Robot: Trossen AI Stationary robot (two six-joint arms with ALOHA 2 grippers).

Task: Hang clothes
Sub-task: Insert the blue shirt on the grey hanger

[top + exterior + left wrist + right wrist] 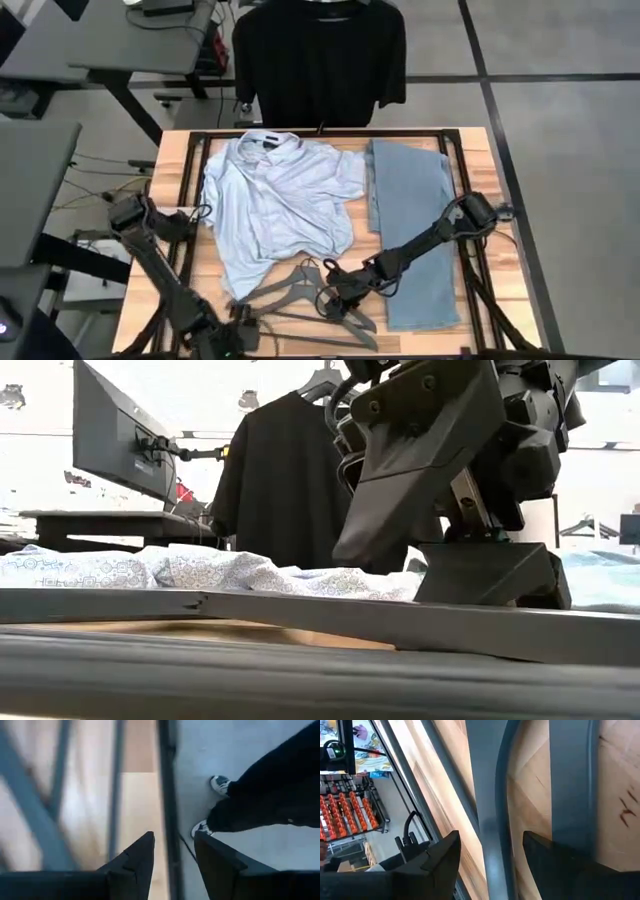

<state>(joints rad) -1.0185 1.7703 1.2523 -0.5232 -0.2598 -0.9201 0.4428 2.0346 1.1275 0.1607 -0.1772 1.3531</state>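
A black t-shirt (320, 60) hangs beyond the table's far edge. A pale blue collared shirt (280, 200) lies crumpled on the wooden table, collar toward the far side. Light blue jeans (410, 230) lie folded lengthwise on the right. Grey hangers (300, 295) lie flat near the front edge. My right gripper (335, 288) is open just above them, with one hanger arm (490, 795) between its fingers. My left gripper (238, 335) is open and empty at the table's near edge. My right gripper comes from above, its fingers pointing down, one on each side of a grey hanger's arm (492, 855). The hanger lies flat on the table. Whether the fingers touch it, I cannot tell.
A black metal frame (190, 170) runs around the tabletop. A person's legs and shoes (260, 795) stand on the floor past the table's near edge. Desks and a monitor (115, 435) stand beyond the table's far left.
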